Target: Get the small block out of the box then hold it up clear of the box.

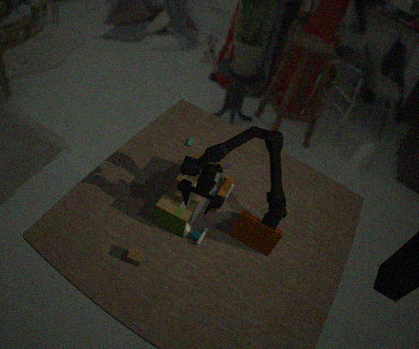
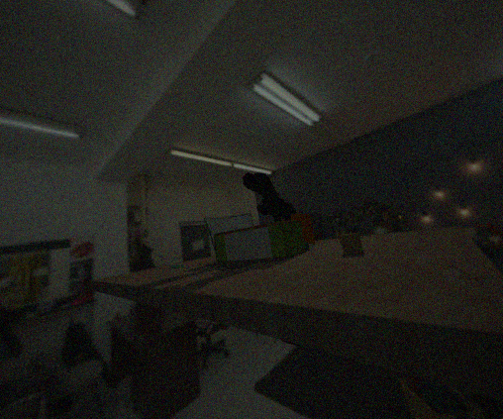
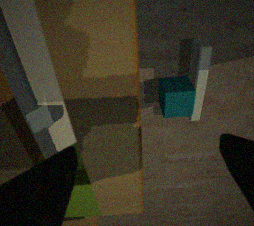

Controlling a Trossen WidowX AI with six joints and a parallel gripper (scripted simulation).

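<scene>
Gripper (image 3: 141,185): fingers are spread wide, nothing is held; it is hung over the box top.
Block (image 3: 177,96): teal, seen on the table (image 3: 196,165) just outside the box's end, touching a pale upright panel (image 3: 201,82).
Box (image 1: 174,215): tan top, green end, seen upright.
Light: dim; fine detail is lost.

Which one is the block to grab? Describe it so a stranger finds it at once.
Start at the box with the green end in the middle of the table. On the table by its near corner, against a pale upright strip, sits the teal block, the only teal cube there.
</scene>
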